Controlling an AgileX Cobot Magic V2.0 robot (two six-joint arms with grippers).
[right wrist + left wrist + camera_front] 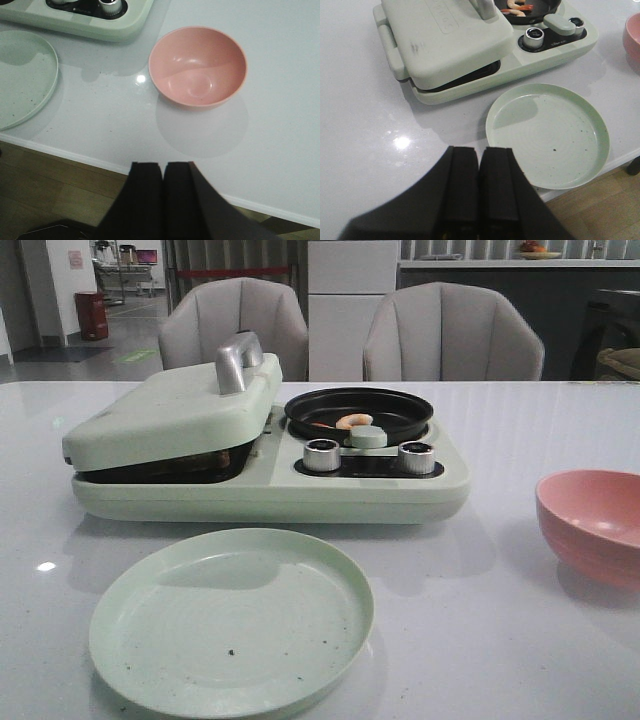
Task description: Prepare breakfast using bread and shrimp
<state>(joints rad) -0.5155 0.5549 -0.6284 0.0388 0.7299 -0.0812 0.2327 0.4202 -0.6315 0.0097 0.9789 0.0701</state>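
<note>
Small orange-pink shrimps lie in the black round pan (400,408) on the right half of a pale-green breakfast maker (260,495); they also show in the left wrist view as the shrimps (516,9). The maker's lid (170,410) is down over the left half, leaving a narrow dark gap. The bread is hidden; a thin brown strip shows in that gap and I cannot tell what it is. My left gripper (481,150) hovers shut and empty over the table's near left, beside the plate. My right gripper (163,164) is shut and empty above the table's front edge, short of the bowl.
An empty pale-green plate (230,640) with a few dark crumbs sits in front of the maker. A pink bowl (590,525), empty, stands at the right. Two metal knobs (322,455) and a pale-green knob (368,436) front the pan. Chairs stand behind the table.
</note>
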